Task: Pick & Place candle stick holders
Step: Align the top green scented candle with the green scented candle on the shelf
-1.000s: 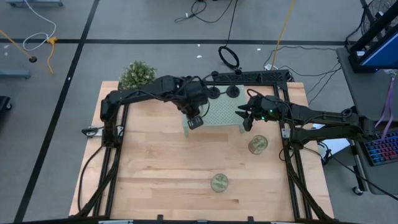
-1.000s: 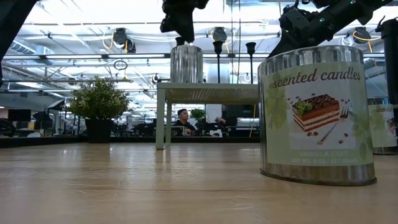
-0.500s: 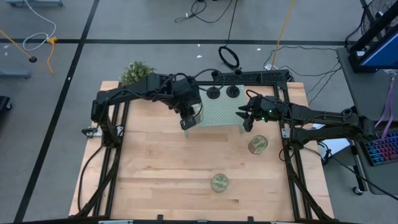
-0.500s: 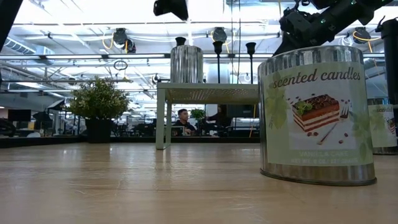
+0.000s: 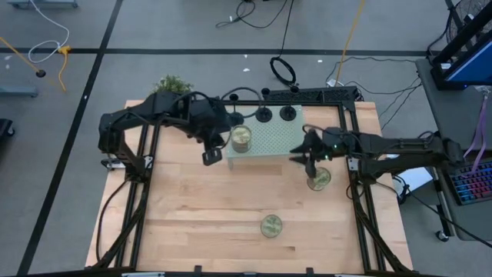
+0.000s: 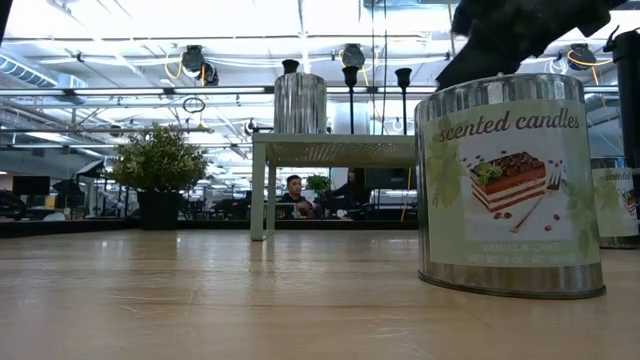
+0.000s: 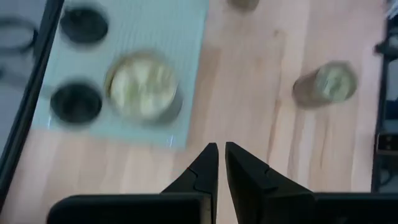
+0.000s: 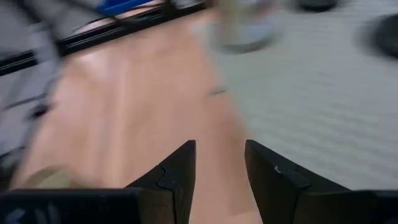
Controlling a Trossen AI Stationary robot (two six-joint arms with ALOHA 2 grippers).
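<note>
Three black candle stick holders (image 5: 264, 115) (image 5: 287, 114) (image 5: 235, 118) stand on their disc bases along the far edge of the pale green rack (image 5: 269, 142). Their stems show in the low view (image 6: 350, 78). A greenish-gold tin (image 5: 241, 137) stands on the rack's left part. My left gripper (image 5: 209, 156) hangs shut and empty above the table, left of the rack. Its wrist view shows its fingers (image 7: 221, 155), the tin (image 7: 143, 87) and two holders (image 7: 76, 102). My right gripper (image 5: 307, 158) is open and empty at the rack's right end, beside a tin (image 5: 318, 178) on the table.
A third tin (image 5: 270, 225) stands near the table's front middle and fills the right of the low view (image 6: 510, 180). A small potted plant (image 5: 171, 85) stands at the far left corner. Bare wood lies in front of the rack.
My left gripper has risen from above the tin on the rack and swung toward the table's left edge, leaving the low view. The tin stays upright on the rack. My right gripper has gone a little toward the near edge, closer to the tin at the right.
</note>
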